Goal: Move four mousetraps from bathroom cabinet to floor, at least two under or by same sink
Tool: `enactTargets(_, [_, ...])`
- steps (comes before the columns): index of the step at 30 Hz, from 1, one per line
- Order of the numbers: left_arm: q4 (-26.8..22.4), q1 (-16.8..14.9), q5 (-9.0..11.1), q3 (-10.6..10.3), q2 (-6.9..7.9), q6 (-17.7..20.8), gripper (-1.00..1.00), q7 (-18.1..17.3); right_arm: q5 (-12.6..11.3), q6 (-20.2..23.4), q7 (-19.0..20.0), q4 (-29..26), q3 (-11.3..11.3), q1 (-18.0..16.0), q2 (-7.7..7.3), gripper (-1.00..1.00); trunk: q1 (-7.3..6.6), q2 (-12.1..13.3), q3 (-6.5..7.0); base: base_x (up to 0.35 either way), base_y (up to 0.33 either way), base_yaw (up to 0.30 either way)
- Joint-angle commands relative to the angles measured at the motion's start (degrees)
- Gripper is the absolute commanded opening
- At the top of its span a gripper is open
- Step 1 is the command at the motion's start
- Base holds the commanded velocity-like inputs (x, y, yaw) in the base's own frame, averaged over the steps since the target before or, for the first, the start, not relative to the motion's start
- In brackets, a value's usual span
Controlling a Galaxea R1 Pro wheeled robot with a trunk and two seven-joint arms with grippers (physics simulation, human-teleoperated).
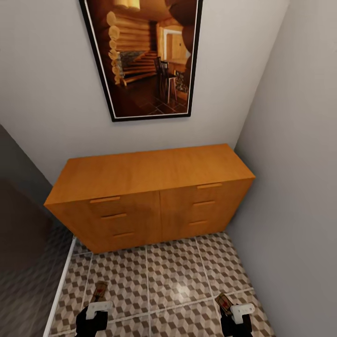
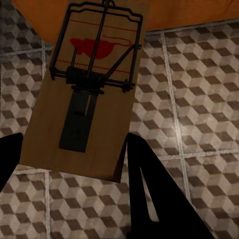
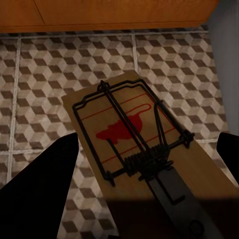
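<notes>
The orange-brown cabinet [image 1: 150, 196] stands against the far wall with all its drawer fronts closed. Low in the head view, my left gripper [image 1: 97, 306] is shut on a mousetrap [image 1: 99, 291] that sticks out forward above the bathroom floor [image 1: 173, 276]. My right gripper [image 1: 234, 310] is likewise shut on a second mousetrap [image 1: 223, 302]. In the left wrist view the wooden mousetrap [image 2: 89, 94] with its wire bar and red mark sits between the black fingers [image 2: 149, 194]. The right wrist view has the other mousetrap [image 3: 134, 149] between its fingers [image 3: 45, 194]. The bathroom sink is out of view.
A grey wall [image 1: 299, 187] closes the right side next to the cabinet. A dark panel [image 1: 18, 220] and a white floor strip [image 1: 61, 285] border the left. A framed cabin picture [image 1: 145, 56] hangs above the cabinet. Patterned tiles lie between me and the cabinet.
</notes>
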Motion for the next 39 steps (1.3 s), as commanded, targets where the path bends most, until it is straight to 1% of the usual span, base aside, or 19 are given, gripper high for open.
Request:
enactTargets(1, [0.08,-0.02,-0.10,-0.42,0.10,-0.10,-1.00,0.45,-0.60,-0.21,-0.23,0.02,0.47,-0.05,-0.08,-1.00,0.03,-0.09,-0.02,0.000,0.000,0.000])
enactTargets(6, [0.12,-0.02,-0.09,-0.43,1.64,-0.12,-1.00,0.42,-0.60,-0.21,-0.23,0.02,0.43,-0.05,-0.11,-1.00,0.03,-0.09,0.27,0.000,0.000,0.000])
enactTargets(8, [0.09,-0.02,-0.10,-0.44,1.91,-0.16,-1.00,0.34,-0.60,-0.21,-0.23,0.02,0.42,-0.05,-0.11,-1.00,0.03,-0.09,0.39,0.000,0.000,0.000])
enactTargets(21, [0.04,-0.02,-0.11,-0.44,2.00,-0.19,-1.00,0.35,-0.60,-0.28,-0.23,0.01,0.41,-0.05,-0.18,-1.00,0.03,-0.09,1.16,0.000,0.000,0.000])
enactTargets(27, [0.04,-0.02,-0.11,-0.44,2.00,-0.19,-1.00,0.35,-0.52,-0.21,-0.23,0.02,-0.51,-0.05,-0.14,-1.00,0.03,-0.09,1.50,0.000,0.000,0.000])
enactTargets(39, [0.04,-0.02,-0.11,-0.44,2.00,-0.19,-1.00,0.35,-0.51,-0.21,-0.23,0.02,-0.72,-0.05,-0.06,-1.00,0.03,-0.09,2.03,0.000,0.000,0.000])
